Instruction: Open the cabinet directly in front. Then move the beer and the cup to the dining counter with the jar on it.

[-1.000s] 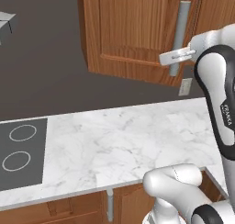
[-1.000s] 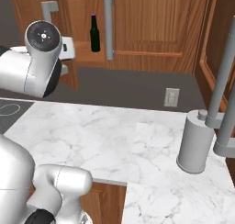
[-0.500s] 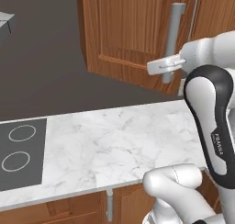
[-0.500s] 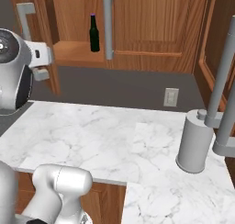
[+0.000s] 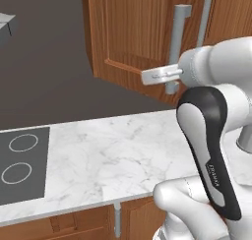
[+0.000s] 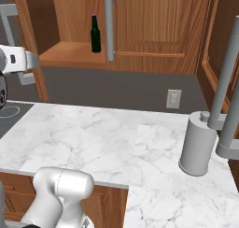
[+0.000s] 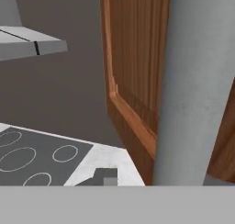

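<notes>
Arm rises from lower right of left base view, elbow bent — dark-jointed forearm upright, white wrist at upper right. Gripper (image 5: 156,76) points left from the wrist, mid-right of frame — jaw state unclear. In right base view the hand sits at the left edge.

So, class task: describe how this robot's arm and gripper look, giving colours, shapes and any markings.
The arm has glossy white rounded shells with a long black joint section carrying small white lettering. Its base link is a smooth white cylinder. The gripper is a flat pale grey-white block.
</notes>
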Robot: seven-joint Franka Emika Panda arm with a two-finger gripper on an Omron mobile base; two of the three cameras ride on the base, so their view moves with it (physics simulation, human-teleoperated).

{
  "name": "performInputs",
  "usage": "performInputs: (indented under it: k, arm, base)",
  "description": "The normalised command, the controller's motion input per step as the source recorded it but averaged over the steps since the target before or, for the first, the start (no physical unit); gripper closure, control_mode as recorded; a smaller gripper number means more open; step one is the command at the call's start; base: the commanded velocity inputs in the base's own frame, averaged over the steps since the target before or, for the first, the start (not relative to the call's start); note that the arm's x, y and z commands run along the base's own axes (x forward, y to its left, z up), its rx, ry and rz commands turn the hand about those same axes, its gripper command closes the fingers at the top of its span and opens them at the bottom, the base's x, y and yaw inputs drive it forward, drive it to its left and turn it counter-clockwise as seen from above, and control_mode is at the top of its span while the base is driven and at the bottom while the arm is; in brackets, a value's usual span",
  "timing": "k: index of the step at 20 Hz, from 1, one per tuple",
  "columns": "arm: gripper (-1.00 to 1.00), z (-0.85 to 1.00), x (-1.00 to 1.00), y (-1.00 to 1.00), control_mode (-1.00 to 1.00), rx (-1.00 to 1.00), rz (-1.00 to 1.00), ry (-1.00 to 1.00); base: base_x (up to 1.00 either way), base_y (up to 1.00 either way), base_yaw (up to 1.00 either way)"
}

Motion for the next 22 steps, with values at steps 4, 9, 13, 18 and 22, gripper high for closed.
performInputs:
  k: [4,9,13,18,22]
  arm:
    - [-1.0,-0.06,-0.01,0.0,-1.0,-0.03,-0.1,0.09]
    - [-1.0,0.0,-0.35,-0.18,-1.0,0.0,-0.09,0.03]
    - [-1.0,0.0,-0.86,-0.67,-1.0,0.0,-0.08,-0.03]
    - [-1.0,0.0,-0.56,-0.71,-1.0,0.03,-0.06,-0.09]
    - [-1.0,0.0,-0.1,-0.69,-1.0,0.25,-0.01,0.0]
  base:
    - [0.0,0.0,0.0]
    - [0.0,0.0,0.0]
    - [0.0,0.0,0.0]
    - [0.0,0.0,0.0]
    - [0.0,0.0,0.0]
